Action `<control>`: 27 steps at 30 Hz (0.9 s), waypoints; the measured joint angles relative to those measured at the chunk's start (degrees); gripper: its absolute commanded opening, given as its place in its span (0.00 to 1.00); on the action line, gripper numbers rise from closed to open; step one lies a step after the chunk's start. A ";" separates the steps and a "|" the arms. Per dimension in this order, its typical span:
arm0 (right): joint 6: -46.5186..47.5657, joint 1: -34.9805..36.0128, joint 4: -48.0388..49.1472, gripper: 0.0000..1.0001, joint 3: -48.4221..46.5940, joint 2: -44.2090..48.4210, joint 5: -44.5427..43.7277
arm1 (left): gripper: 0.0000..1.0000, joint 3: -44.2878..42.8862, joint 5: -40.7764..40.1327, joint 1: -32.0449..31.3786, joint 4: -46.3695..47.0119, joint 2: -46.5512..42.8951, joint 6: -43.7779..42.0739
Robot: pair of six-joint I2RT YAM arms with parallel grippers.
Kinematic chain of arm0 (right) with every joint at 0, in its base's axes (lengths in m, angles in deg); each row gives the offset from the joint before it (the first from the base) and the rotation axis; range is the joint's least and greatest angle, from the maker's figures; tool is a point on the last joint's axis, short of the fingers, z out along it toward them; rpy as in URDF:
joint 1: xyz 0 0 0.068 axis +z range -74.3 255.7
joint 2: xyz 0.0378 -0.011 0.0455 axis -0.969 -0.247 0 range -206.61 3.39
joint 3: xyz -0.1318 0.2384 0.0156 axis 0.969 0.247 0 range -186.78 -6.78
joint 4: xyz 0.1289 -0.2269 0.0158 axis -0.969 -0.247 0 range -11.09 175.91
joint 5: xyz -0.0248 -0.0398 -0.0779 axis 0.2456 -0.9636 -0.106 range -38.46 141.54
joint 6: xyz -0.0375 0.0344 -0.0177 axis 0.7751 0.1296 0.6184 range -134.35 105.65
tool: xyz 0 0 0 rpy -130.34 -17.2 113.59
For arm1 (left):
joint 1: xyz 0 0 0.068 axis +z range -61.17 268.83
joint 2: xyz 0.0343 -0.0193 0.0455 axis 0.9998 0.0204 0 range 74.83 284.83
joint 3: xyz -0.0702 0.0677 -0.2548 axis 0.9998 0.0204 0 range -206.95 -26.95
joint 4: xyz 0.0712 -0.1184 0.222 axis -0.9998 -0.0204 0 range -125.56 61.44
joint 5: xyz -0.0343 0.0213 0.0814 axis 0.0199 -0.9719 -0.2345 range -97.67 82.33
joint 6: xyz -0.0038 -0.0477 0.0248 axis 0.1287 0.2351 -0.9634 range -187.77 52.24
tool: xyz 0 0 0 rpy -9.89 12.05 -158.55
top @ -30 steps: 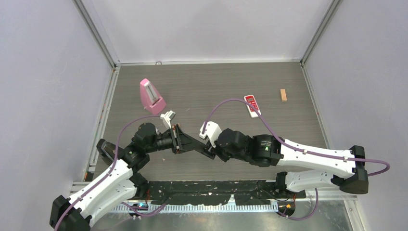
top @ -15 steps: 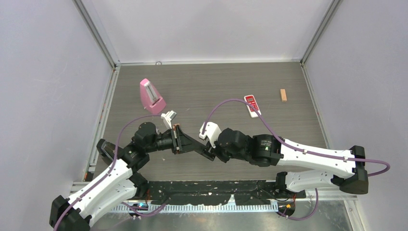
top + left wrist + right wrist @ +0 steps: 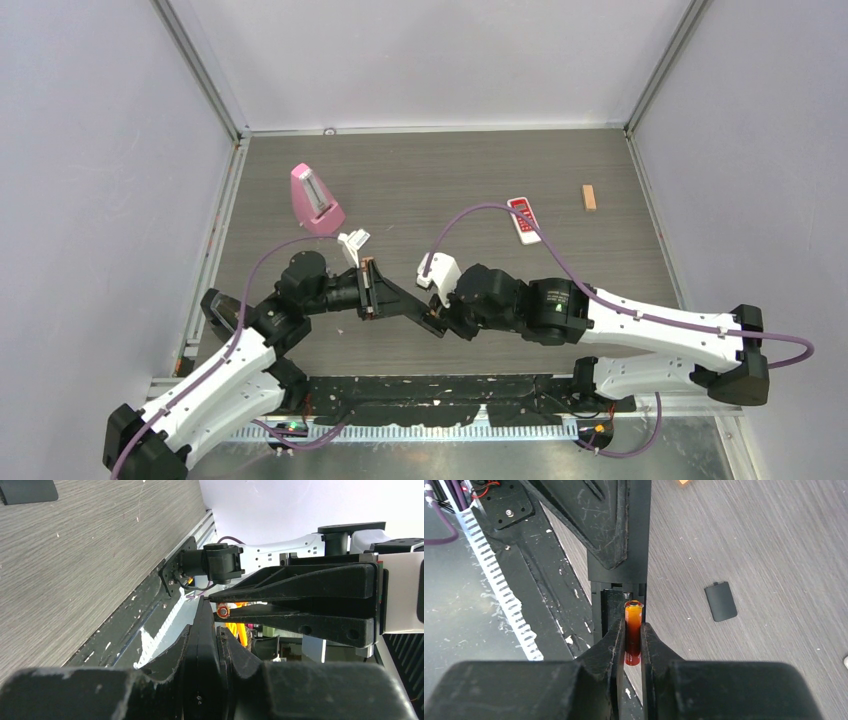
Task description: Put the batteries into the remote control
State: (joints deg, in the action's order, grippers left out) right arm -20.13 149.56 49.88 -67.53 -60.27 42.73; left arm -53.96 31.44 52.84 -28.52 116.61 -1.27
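Note:
My left gripper [image 3: 372, 290] is shut on the black remote control [image 3: 398, 299] and holds it edge-on above the table's near edge. In the left wrist view the remote [image 3: 203, 611] sticks up past the fingertips of the left gripper [image 3: 205, 634]. My right gripper [image 3: 633, 626] is shut on an orange-red battery [image 3: 633, 630]. The battery's tip sits at the open compartment end of the remote [image 3: 639, 555]. From the left wrist view only the battery's round end [image 3: 223, 611] shows, between the right gripper's fingers [image 3: 310, 600]. In the top view the right gripper [image 3: 437, 318] meets the remote's tip.
A black battery cover [image 3: 720, 601] lies flat on the table. A white and red remote [image 3: 523, 219] lies at the middle right, a tan wooden block [image 3: 589, 197] further right. A pink metronome [image 3: 316, 200] stands at the back left.
The right gripper with the battery has moved only slightly, still at the remote's end. The left gripper has barely shifted.

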 measured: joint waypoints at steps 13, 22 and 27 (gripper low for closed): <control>-1.33 -0.22 -2.21 0.13 -1.09 -2.62 1.70 | 0.00 0.00 0.17 0.00 -1.66 0.46 -0.79; -1.92 -0.59 -2.84 0.18 -1.64 -3.26 2.56 | 0.00 0.00 0.22 0.00 -2.08 0.46 -0.83; -1.97 -0.61 -2.84 0.18 -1.64 -3.23 2.97 | 0.00 0.00 0.37 0.00 -2.05 0.46 -0.74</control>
State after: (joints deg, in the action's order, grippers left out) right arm -22.10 148.95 47.04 -69.17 -63.50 45.70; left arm -53.96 31.82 52.84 -30.58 117.07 -2.01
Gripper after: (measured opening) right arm 0.188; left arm 0.199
